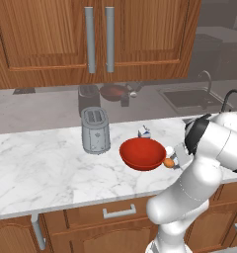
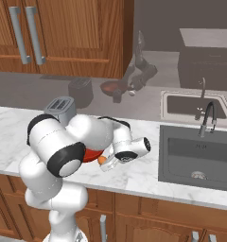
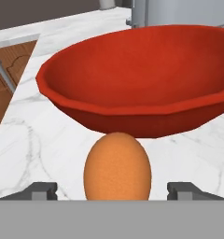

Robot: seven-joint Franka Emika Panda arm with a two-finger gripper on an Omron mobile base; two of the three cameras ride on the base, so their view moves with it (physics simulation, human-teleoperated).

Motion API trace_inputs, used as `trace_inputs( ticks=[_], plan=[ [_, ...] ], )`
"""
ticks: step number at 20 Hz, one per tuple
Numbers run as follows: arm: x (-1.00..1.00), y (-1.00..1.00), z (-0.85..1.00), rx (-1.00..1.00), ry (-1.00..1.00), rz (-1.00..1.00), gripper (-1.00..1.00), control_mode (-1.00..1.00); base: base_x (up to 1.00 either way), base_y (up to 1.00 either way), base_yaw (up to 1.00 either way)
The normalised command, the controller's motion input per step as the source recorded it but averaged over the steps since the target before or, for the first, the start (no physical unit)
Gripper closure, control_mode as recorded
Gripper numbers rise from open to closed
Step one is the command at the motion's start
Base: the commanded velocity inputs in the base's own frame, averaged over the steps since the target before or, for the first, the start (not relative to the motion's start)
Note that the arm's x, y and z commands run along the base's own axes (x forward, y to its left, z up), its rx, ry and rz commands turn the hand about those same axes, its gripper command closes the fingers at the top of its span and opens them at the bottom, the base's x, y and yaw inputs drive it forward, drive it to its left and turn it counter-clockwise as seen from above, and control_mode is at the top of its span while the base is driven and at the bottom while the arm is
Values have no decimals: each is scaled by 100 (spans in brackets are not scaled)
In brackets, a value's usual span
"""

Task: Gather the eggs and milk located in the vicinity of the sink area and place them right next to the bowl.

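Marble counter [image 1: 51,168] near its front edge: I see the gripper [image 3: 117,192] spread wide around the orange egg [image 3: 117,166] — light, smooth, brittle, best pinched gently across its middle — beside the red bowl [image 3: 137,88].

wide bright red round bowl [image 2: 92,154]: mostly behind white arm, right base view | orange-brown oval egg [image 3: 117,166]: bottom cut off, hand view | small white egg [image 1: 169,150]: too small to detail, left base view

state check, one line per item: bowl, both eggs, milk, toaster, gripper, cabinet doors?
bowl: upright on counter, nothing visible inside.
orange-brown egg: on counter by bowl's rim, between the fingers, fingers apart from it.
white egg: on counter beside bowl.
milk: upright behind bowl.
toaster: upright, slots empty.
gripper: open.
cabinet doors: closed.
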Motion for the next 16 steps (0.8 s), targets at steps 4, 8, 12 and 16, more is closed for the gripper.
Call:
trace_inputs(
  ticks=[4,8,12,16],
  plan=[
    [0,-4,0,0,0,0,-100,-100,0,0,0],
    [0,-5,0,0,0,0,-100,-100,0,0,0],
    [-5,-38,9,0,0,0,-100,-100,0,0,0],
    [-2,-45,34,0,0,-1,-100,-100,0,0,0]
  ],
)
